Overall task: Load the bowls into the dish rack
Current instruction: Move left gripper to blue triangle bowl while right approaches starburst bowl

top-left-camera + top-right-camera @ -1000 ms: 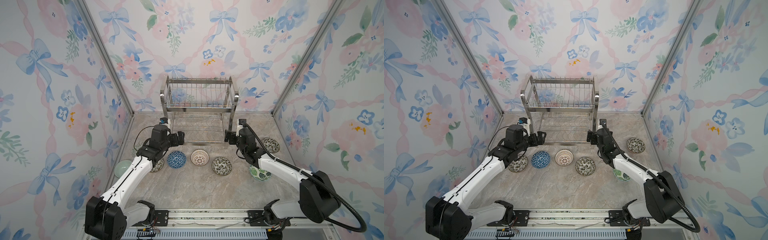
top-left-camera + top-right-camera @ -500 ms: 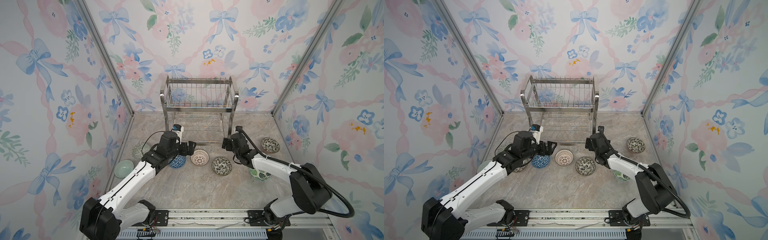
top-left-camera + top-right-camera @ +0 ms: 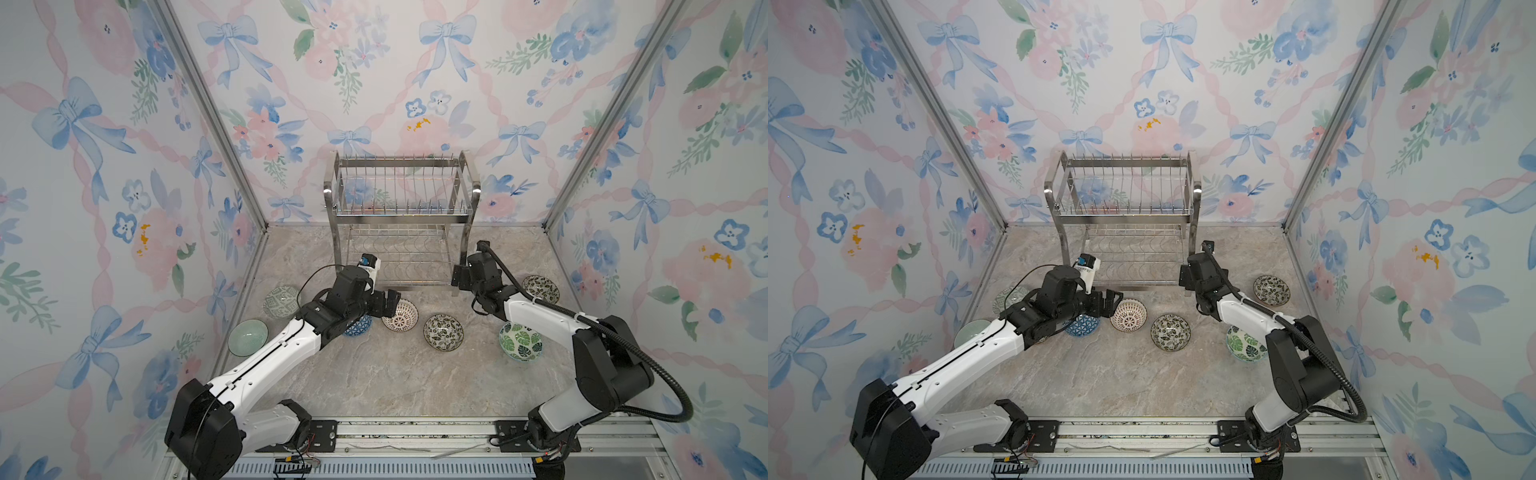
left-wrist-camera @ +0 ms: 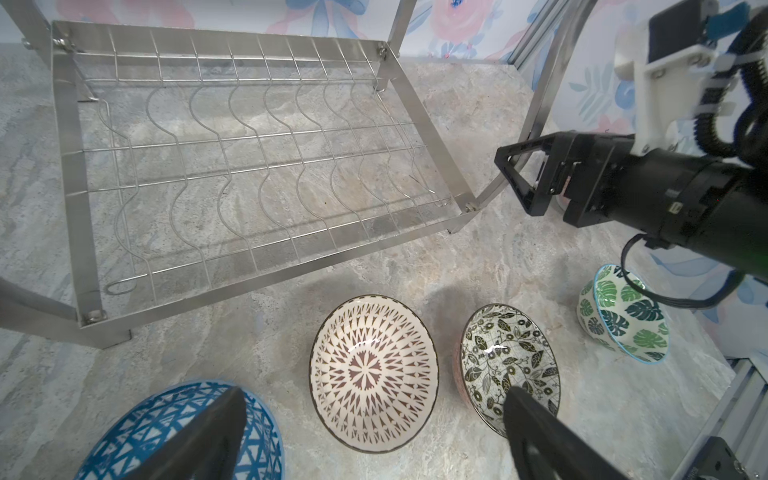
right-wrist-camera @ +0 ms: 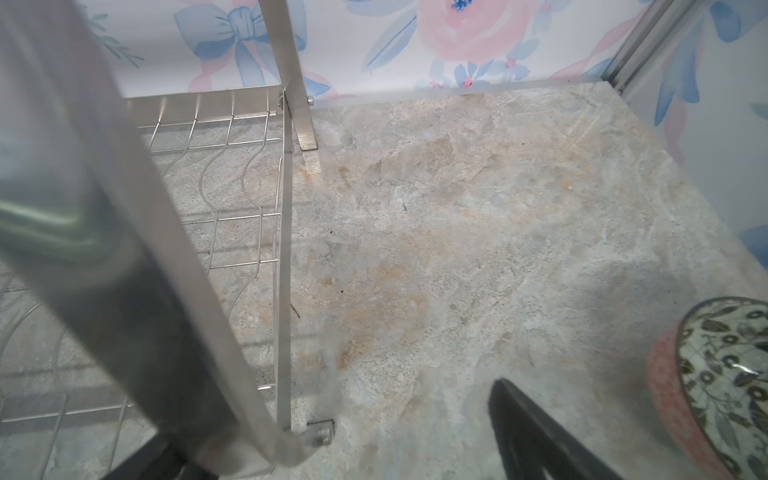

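In a top view the left tool [image 3: 392, 300] has been swung to the cream lattice bowl [image 3: 403, 318], wide open, empty (a first pick seems near). In the left wrist view the dish rack [image 4: 77, 178] is seen bare, its long axis along the row of mouth-up bowls [image 4: 509, 365] on the counter [image 4: 498, 257]; the right tool [image 4: 528, 178] is spread, empty.

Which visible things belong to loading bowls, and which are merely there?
Job: shiny steel wire dish rack; blue-white geometric bowl; cream lattice bowl; two black-white leafy bowls; green-leaf bowl; pale green bowl; grey-green patterned bowl.
Other: marble-look tabletop; floral wallpaper; aluminium rail.
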`<state>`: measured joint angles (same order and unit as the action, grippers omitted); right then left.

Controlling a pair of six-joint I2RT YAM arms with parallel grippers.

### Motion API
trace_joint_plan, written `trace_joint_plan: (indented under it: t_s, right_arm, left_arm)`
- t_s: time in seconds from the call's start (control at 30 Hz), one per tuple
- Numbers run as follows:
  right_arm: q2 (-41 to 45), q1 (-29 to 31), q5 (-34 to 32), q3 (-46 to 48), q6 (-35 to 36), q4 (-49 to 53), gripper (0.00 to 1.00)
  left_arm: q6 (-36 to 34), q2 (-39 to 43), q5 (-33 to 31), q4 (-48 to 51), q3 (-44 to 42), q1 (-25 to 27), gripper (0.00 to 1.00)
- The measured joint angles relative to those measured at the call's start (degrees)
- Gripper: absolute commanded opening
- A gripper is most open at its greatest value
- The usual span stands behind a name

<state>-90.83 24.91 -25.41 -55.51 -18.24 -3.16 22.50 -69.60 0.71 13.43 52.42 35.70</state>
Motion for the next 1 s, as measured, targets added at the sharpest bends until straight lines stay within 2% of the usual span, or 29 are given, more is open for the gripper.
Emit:
trace_joint_plan:
  t_s: [0.17,0.43,0.63,0.73,0.87,1.0]
  right_arm:
    - [0.5,1.1,-1.7,-0.7,-0.1,2.4,0.97]
    - [3.0,9.0,-14.4,-2.2,0.3,13.3,0.97]
    - [3.9,11.8,-18.9,-5.6,0.3,22.9,0.96]
    - [6.3,12.7,-17.6,-4.7,0.3,24.2,0.96]
    - [11.4,13.4,-11.6,-2.1,-1.5,24.3,0.97]
    - [12.7,15.5,-6.4,-2.4,-5.1,25.1,0.96]
  left_arm:
    - [-1.7,-1.5,-3.0,0.0,1.1,1.8,0.98]
    - [-5.2,-1.7,-10.2,0.0,1.9,1.9,0.98]
    - [-6.4,-2.0,-12.0,-0.2,2.7,1.3,0.98]
    - [-6.4,-1.6,-9.7,0.1,2.7,-0.1,0.98]
    - [-4.6,-0.6,-5.2,1.7,2.6,-2.9,0.98]
    - [-1.1,2.3,1.4,3.3,-0.6,-8.4,0.98]
